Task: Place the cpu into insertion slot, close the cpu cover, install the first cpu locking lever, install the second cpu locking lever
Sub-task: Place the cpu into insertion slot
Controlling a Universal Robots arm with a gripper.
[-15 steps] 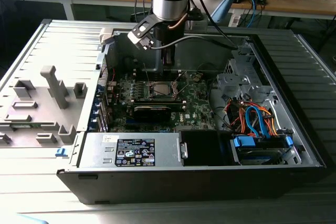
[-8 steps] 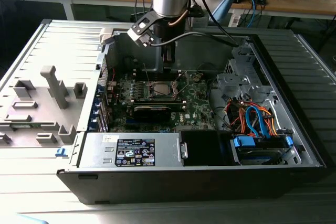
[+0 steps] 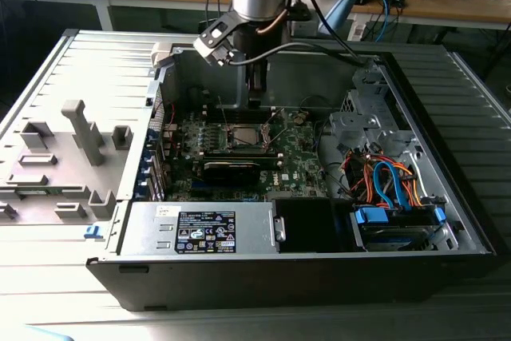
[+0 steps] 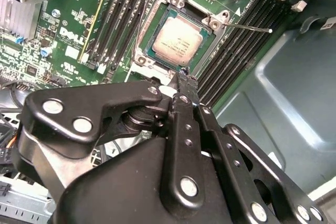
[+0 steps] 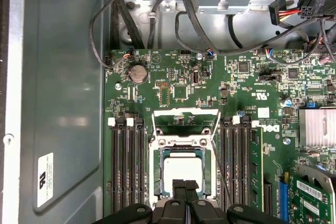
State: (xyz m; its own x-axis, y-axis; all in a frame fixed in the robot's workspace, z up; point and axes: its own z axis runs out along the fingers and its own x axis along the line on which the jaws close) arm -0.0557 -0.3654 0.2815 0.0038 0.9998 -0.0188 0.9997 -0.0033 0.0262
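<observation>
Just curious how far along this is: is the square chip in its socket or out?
In. The chip lies flat inside the socket with its silver frame around it, grey top showing in both wrist views.

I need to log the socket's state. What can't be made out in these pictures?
- Exterior view: the insertion slot is too small to show how its parts sit.
- First wrist view: the gripper covers the near edge of the cpu.
- Second wrist view: the gripper covers one corner of the insertion slot.
</observation>
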